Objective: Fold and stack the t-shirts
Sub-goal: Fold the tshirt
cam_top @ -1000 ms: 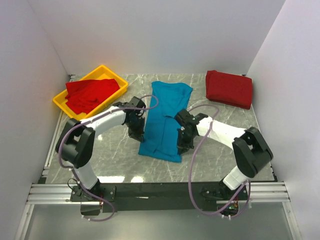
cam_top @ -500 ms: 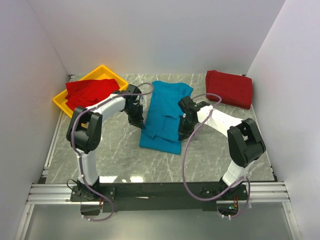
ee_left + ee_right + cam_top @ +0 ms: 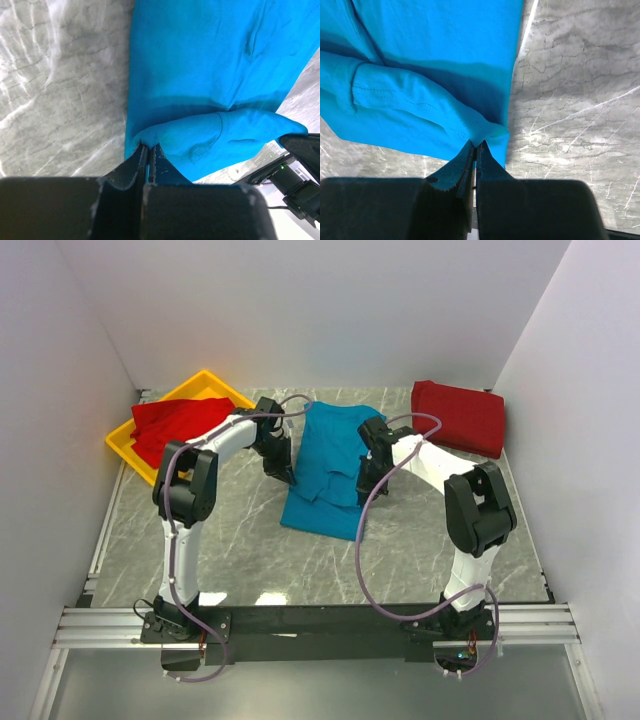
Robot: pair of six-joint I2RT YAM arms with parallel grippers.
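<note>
Teal t-shirt [image 3: 335, 445] on the marble table [image 3: 250, 550]: we have left gripper [image 3: 148, 149] and right gripper [image 3: 476, 146] each clamped tight on a corner of its folded-over near edge.

Lab test cell: white walls [image 3: 300, 310] enclose a marble-patterned table [image 3: 250, 550].

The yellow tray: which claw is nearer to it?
Left. The left claw grips the teal shirt on the edge facing the yellow tray; the right claw grips the opposite edge, farther away.
</note>
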